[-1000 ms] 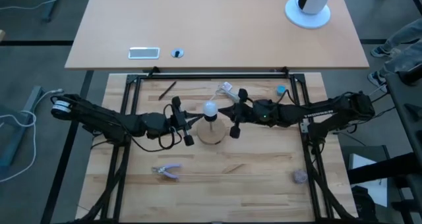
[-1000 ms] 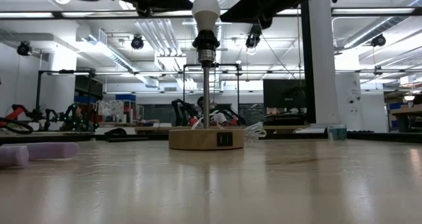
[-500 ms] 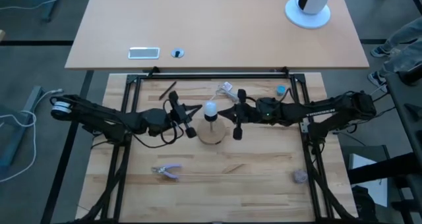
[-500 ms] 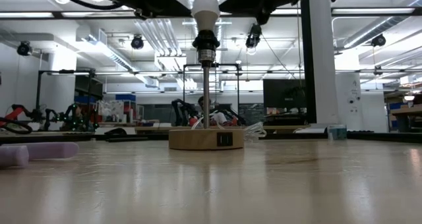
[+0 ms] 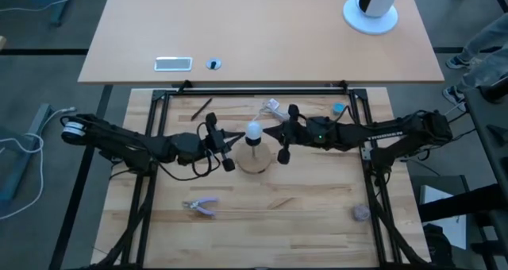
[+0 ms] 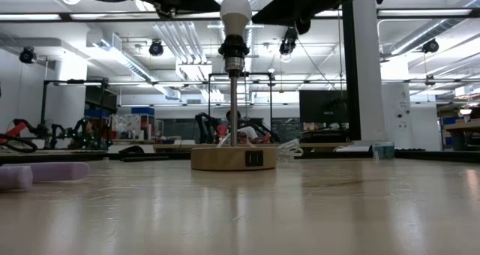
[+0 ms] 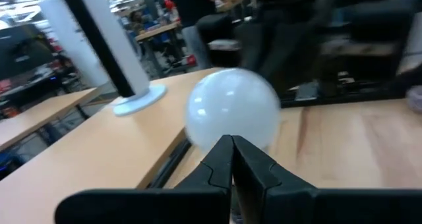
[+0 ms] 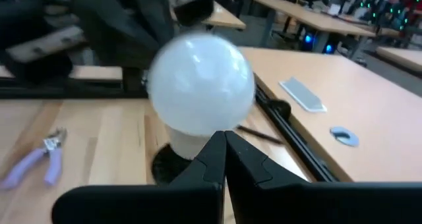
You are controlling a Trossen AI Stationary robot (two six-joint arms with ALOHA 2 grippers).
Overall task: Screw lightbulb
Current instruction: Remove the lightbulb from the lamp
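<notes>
Lightbulb [image 5: 253, 130] sits upright in the socket on the lamp post over the round wooden base [image 5: 255, 162], table centre. Left gripper [image 5: 236, 136] is at 9 o'clock of the bulb, as it was a second ago, fingers pressed together, tip just short of the globe. Right gripper [image 5: 271, 133] mirrors it at 3 o'clock, also closed on nothing. Neither holds the bulb, so you're between turns; no screw base shows above the socket.
</notes>
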